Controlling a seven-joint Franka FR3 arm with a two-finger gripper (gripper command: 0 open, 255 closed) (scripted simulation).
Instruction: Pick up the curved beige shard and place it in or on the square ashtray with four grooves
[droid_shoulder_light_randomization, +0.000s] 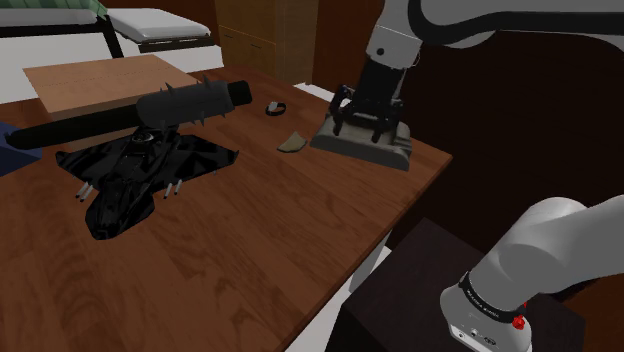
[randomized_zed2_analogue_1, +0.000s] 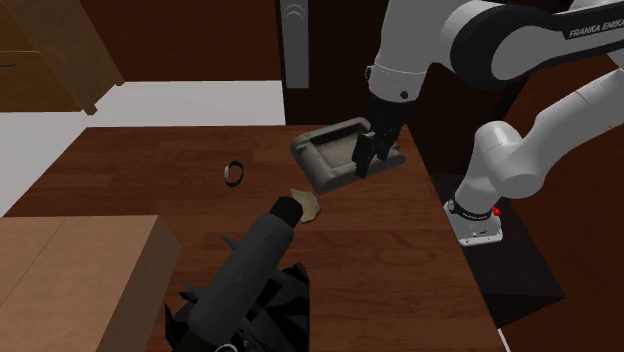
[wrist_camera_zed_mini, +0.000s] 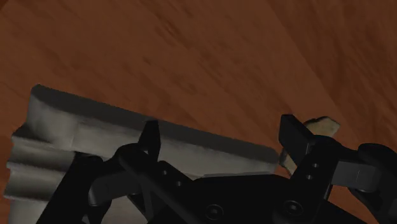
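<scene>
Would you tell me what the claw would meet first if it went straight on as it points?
The claw would most likely meet the grey ashtray, near its rim; the beige shard lies aside.

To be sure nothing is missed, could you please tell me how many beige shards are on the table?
1. The beige shard lies on the table beside the ashtray, near the spiked club's tip. Others could be hidden behind the club.

The shoulder view looks down across the worktop (droid_shoulder_light_randomization: 260, 270) from beside the stand (droid_shoulder_light_randomization: 420, 280), the second exterior view looks along it from the opposite end toward the arm (randomized_zed2_analogue_1: 430, 30) (both share the grey ashtray (randomized_zed2_analogue_1: 318, 172)), and the wrist view sits close above it.
</scene>
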